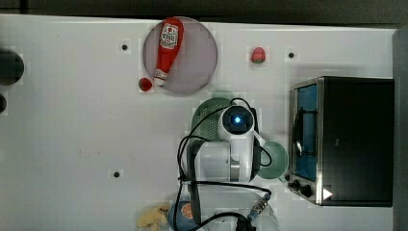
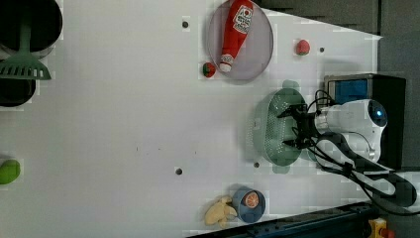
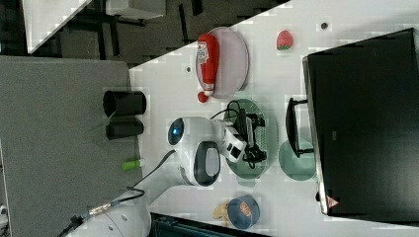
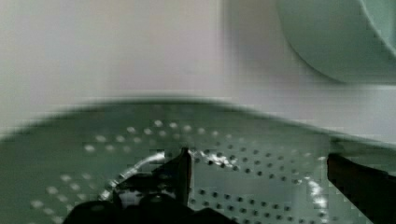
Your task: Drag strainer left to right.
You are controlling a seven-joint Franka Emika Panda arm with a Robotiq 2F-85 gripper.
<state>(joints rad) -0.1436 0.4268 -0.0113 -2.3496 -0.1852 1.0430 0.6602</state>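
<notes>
A black toaster oven [image 1: 356,139] is seen at the top view's right of the gripper [image 2: 292,127]. The strainer [image 2: 273,130] lies directly under the gripper, whose jaws are spread wide over its perforated inside, nothing held. A mint bowl [image 1: 275,160] sits just beside, toward the oven.

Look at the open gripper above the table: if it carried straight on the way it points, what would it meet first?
Most likely the holed inside of the strainer. The gripper points down with its jaws open over the basin, as the wrist view shows. How much gap remains is hard to judge.
</notes>
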